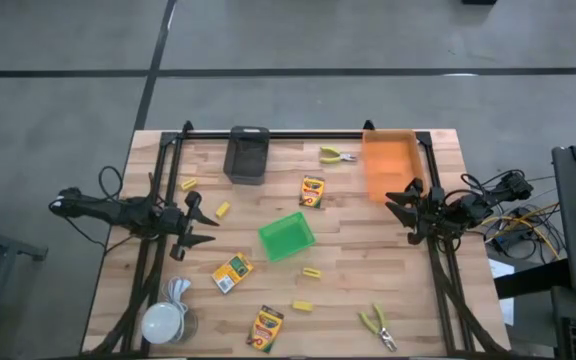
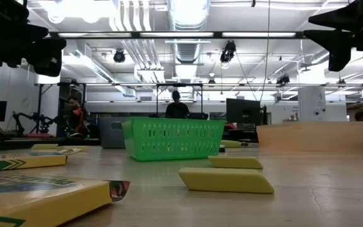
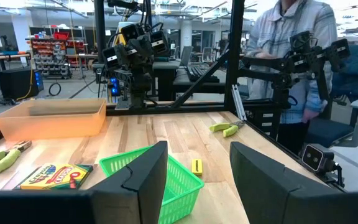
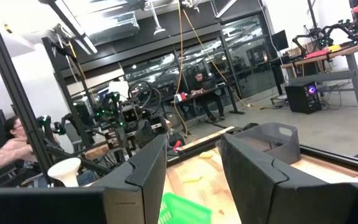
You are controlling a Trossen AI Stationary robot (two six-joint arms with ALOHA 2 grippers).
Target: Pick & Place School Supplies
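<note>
A: School supplies (image 1: 232, 272) lie scattered on the table (image 1: 418, 290) — nothing binned yet.
B: Left gripper (image 1: 200, 224) hangs with fingers spread and empty; right gripper (image 1: 400, 202) parted too, beside the orange bin (image 1: 389, 165).
A: You start with the nearest crayon box — descend square.

From above I get even, soft light on the counter (image 1: 368, 250), with only faint shadows. At counter height, ceiling lights (image 2: 188, 9) glare white and both arms read as black silhouettes; the nearest crayon box (image 2: 36, 198) is blurred. My right wrist camera looks tilted, with bright ceiling lights washing out.
</note>
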